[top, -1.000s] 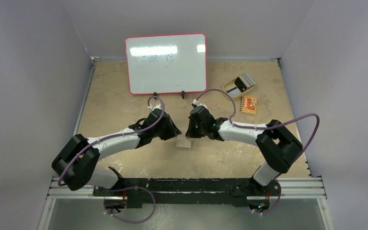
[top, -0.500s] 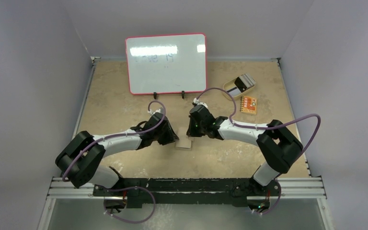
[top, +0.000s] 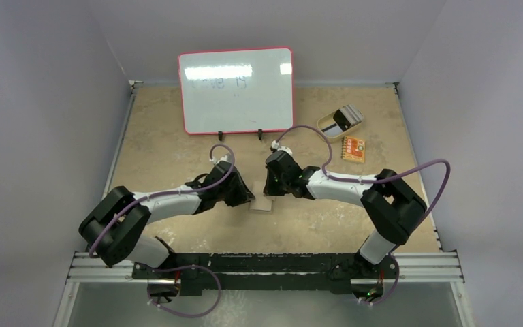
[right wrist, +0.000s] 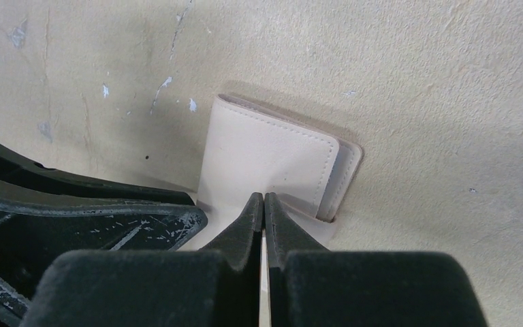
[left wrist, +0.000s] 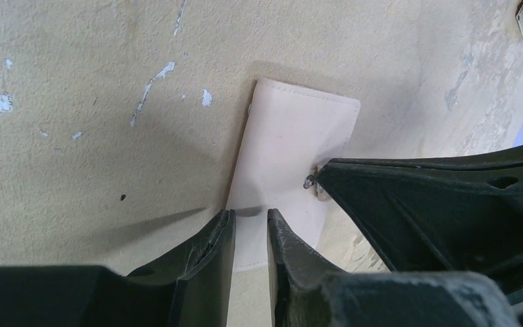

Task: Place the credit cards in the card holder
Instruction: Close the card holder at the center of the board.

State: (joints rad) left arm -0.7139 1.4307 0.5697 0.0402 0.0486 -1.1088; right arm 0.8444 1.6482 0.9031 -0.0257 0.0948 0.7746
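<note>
The left hand [left wrist: 248,216] hangs low over the tan surface [top: 170,150], released, its fingers a narrow gap apart, tips at the near edge of the card holder [left wrist: 293,136] (whether they touch it I cannot tell); the right hand [right wrist: 263,199] is clenched, fingers pressed together, tips on the card holder's cover; the card holder lies flat and folded between the two hands, mid-surface; well beyond, to the right, sits a small orange packet [top: 353,148]; just past it the credit cards [top: 345,118] lie in a tan oval dish [top: 321,124]; a red-framed whiteboard [top: 236,90] stands at the back.
</note>
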